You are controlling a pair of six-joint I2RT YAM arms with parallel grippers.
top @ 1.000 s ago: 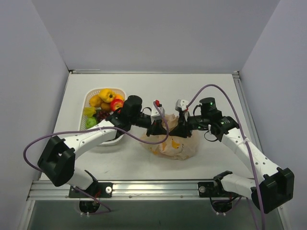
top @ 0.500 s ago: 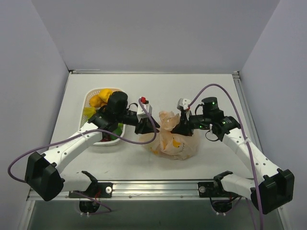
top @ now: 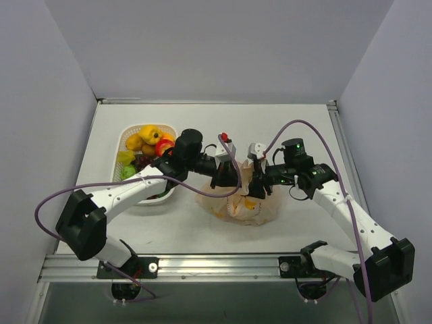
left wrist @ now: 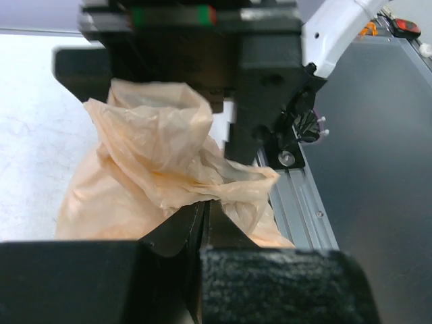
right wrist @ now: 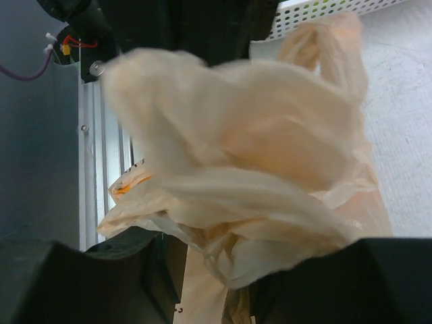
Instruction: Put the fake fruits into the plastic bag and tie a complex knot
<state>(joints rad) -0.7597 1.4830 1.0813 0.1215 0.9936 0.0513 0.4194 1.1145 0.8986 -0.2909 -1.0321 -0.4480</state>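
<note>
Left jaws pinch the bag [left wrist: 155, 155] shut; hold it taut while right jaws, state unclear here, take the neck.

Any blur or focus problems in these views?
Right wrist: the plastic bag fills the frame, its upper left edge motion-smeared. Left wrist: bag crisp, the near fingers dark, little detail. Top view: even light, soft shadows, no glare.

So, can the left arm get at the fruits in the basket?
Probably not yet: the left end effector is shut on the plastic bag; once released, the open basket beside it looks reachable.
</note>
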